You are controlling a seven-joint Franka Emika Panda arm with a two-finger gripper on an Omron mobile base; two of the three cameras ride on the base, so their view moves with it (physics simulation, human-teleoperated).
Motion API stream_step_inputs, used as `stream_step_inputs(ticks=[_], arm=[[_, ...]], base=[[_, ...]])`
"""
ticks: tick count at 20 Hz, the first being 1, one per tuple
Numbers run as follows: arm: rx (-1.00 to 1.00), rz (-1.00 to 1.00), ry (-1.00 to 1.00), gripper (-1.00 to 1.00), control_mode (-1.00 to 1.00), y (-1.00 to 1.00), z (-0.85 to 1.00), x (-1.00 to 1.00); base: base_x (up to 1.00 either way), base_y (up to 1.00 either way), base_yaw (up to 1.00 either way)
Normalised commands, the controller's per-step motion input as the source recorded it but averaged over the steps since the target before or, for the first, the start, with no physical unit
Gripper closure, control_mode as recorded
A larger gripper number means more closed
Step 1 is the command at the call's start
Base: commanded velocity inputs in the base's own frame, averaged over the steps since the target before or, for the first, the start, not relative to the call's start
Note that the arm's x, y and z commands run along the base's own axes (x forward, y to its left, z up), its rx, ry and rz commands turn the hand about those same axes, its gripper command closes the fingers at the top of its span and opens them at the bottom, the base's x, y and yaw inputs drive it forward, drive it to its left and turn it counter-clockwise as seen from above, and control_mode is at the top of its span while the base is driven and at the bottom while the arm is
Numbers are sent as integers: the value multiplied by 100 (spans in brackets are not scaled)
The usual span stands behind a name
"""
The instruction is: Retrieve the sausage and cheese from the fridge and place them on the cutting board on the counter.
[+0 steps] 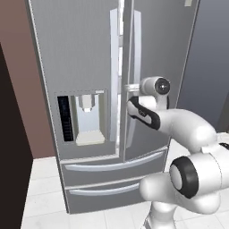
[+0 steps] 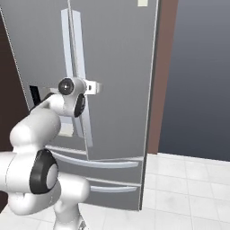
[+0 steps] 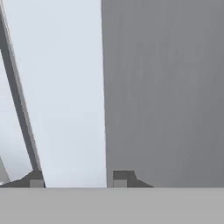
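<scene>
1. Room: white tiled floor (image 2: 193,179) across the bottom of both base views, a reddish-brown wall (image 1: 20,58) at upper left in the left base view, a dark blue-grey panel (image 2: 197,76) filling the right side of the right base view.
2. The fridge (image 1: 76,53) stands tall in the centre of both base views – grey steel, two upper doors, two drawers (image 1: 112,165) stacked at the bottom.
3. Water dispenser (image 1: 82,117) sits in the left door, centre-left of the left base view, with a dark control strip beside it.
4. Right door (image 2: 121,76) looks slightly ajar; its edge stands forward of the left door, and a thin pale gap runs between them in the left base view.
5. Long pale door handle (image 2: 76,67) runs vertically down the upper middle of the right base view.
6. Arm rises from lower right in the left base view, lower left in the right one; the gripper (image 2: 93,88) is at the handle, about mid-height of the door.
7. Hand view: two dark fingertips (image 3: 122,178) at the bottom edge, apart, with the pale handle (image 3: 65,96) running up between them and the grey door face to the right.
8. Jaws straddle the handle – whether the pads press on it I cannot tell.
9. The fridge's inside is hidden.
</scene>
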Motion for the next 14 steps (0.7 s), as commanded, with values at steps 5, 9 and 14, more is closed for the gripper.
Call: stream_step_inputs(ticks=[5,9,14], arm=[[0,0,9,100,-100,-64,49,-70],[0,0,13,100,-100,-65,50,-74],[0,-2,20,100,-100,-52,57,-64]], base=[[0,0,0],[0,0,0],[0,0,0]])
